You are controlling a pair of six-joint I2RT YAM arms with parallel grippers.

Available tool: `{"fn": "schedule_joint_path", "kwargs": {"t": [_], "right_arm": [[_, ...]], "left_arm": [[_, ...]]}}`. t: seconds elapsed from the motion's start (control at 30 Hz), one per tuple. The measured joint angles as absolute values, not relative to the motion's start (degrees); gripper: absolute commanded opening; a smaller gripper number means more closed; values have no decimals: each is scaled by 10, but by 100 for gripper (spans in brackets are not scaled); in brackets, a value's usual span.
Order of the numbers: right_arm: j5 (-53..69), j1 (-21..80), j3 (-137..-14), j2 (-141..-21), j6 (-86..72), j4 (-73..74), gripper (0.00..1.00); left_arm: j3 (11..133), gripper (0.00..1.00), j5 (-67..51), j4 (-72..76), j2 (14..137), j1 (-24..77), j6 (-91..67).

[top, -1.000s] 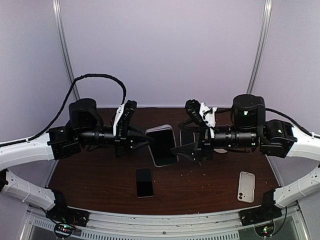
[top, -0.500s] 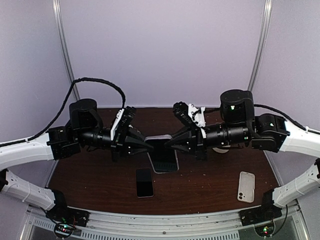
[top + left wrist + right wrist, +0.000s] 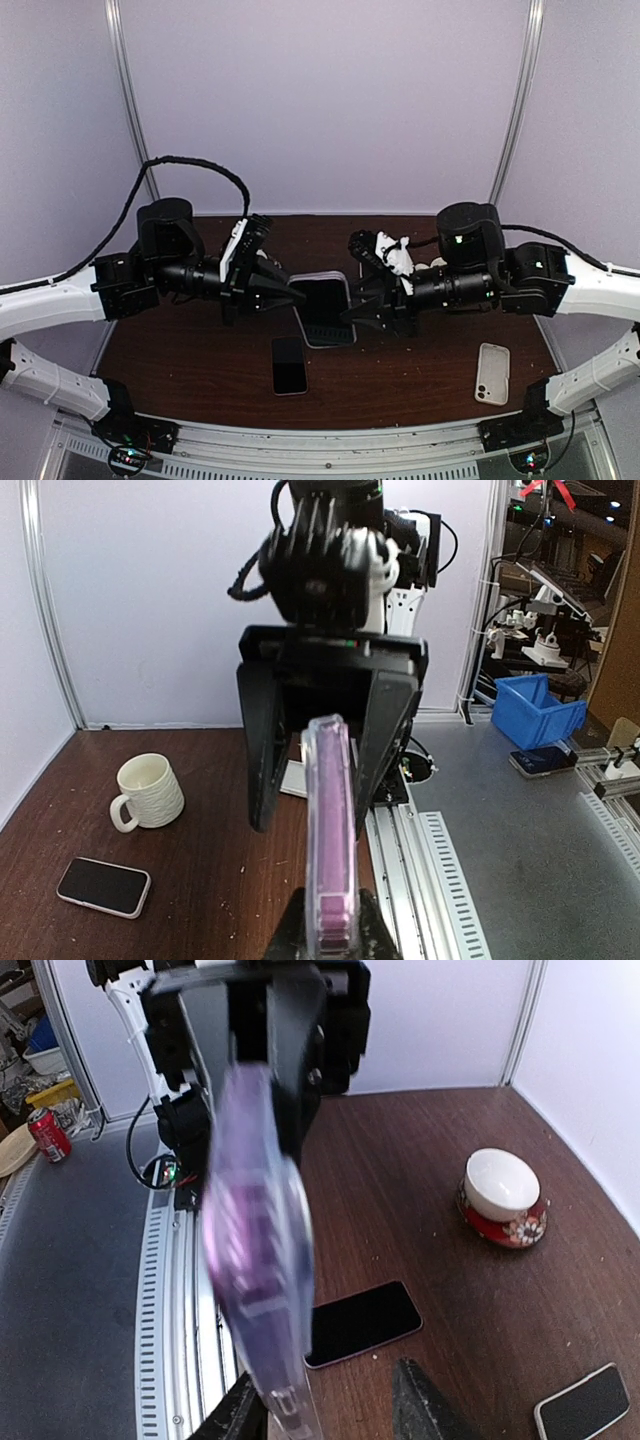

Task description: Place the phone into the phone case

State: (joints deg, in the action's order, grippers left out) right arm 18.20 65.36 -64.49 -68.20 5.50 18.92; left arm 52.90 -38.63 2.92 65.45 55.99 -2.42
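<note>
We are holding the phone case (image 3: 330,820) up over the middle of the counter (image 3: 190,350), and the phone (image 3: 322,300) seems to be lying in it. Our left fingers (image 3: 288,935) are pinching one end. Our right fingers (image 3: 262,740) are spread around the other. We should be squeezing slowly on the rim so nothing slips. The counter is dark brown, with a spare phone (image 3: 288,365) lying at 6 o'clock. Pale walls (image 3: 320,100) are standing around us.

Phone case (image 3: 262,1290) blurred, lower end cut by frame edge; overhead, right gripper (image 3: 348,312) hides its right edge.
</note>
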Motion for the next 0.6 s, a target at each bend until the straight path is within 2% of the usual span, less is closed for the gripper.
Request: {"fn": "schedule_joint_path", "kwargs": {"t": [0.1,0.2,0.23,0.37,0.4,0.43,0.53,0.6], "right_arm": [[180,651,-614,-678,41,189,29],[184,651,-599,-678,26,186,3],[187,651,-599,-678,24,184,0],[195,651,-599,-677,29,183,0],[197,651,-599,-677,29,183,0],[198,651,-599,-677,30,183,0],[209,650,-599,-677,29,181,0],[213,649,-599,-677,27,178,0]], "left_arm": [[529,0,-383,29,651,560,-23],[529,0,-377,29,651,560,-22],[529,0,-376,29,651,560,-21],[529,0,-371,29,651,558,-27],[529,5,-372,29,651,558,-28],[529,16,-372,29,651,558,-29],[529,41,-371,34,651,558,-31],[529,51,-372,49,651,560,-34]]}}
